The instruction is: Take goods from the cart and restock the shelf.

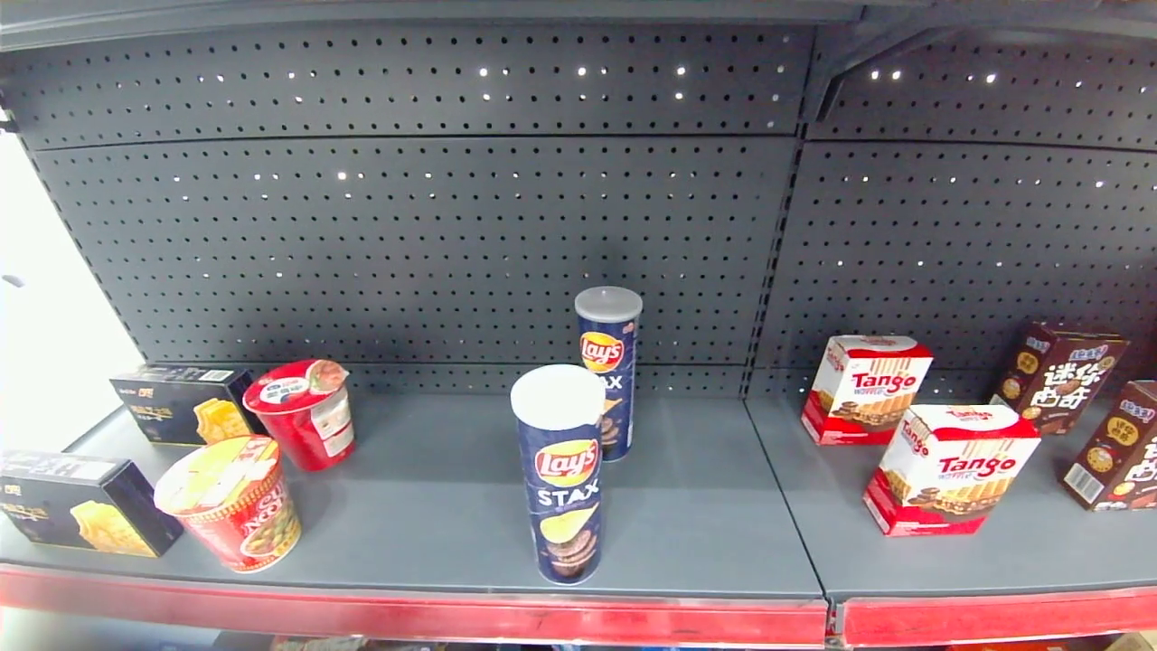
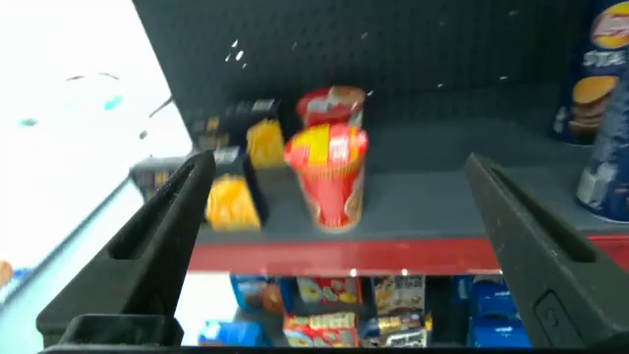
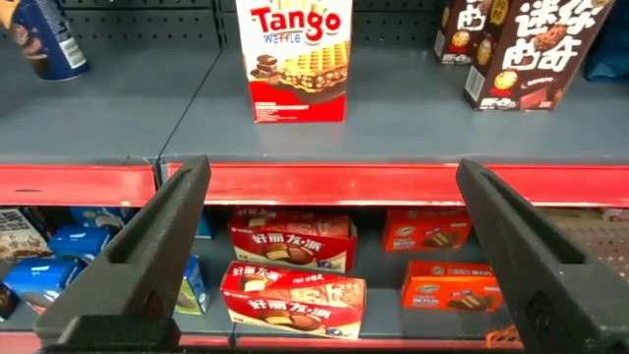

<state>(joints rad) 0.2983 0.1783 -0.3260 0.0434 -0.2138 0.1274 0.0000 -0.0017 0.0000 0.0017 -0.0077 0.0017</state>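
Observation:
The grey shelf (image 1: 434, 506) holds two tall blue chip cans (image 1: 560, 470) in the middle, one behind the other. At its left stand two red noodle cups (image 1: 237, 502) and two black boxes (image 1: 81, 502). To the right are two white-and-red wafer boxes (image 1: 949, 470) and two brown boxes (image 1: 1058, 375). My left gripper (image 2: 339, 162) is open and empty, out in front of the shelf facing the front noodle cup (image 2: 329, 177). My right gripper (image 3: 334, 165) is also open and empty, below and in front of a wafer box (image 3: 298, 59).
A red strip (image 1: 407, 615) runs along the shelf's front edge. The lower shelf carries red cake boxes (image 3: 293, 295), orange boxes (image 3: 452, 285) and blue packs (image 2: 491, 305). Bare shelf lies between the noodle cups and the chip cans. A perforated back panel (image 1: 416, 226) closes the rear.

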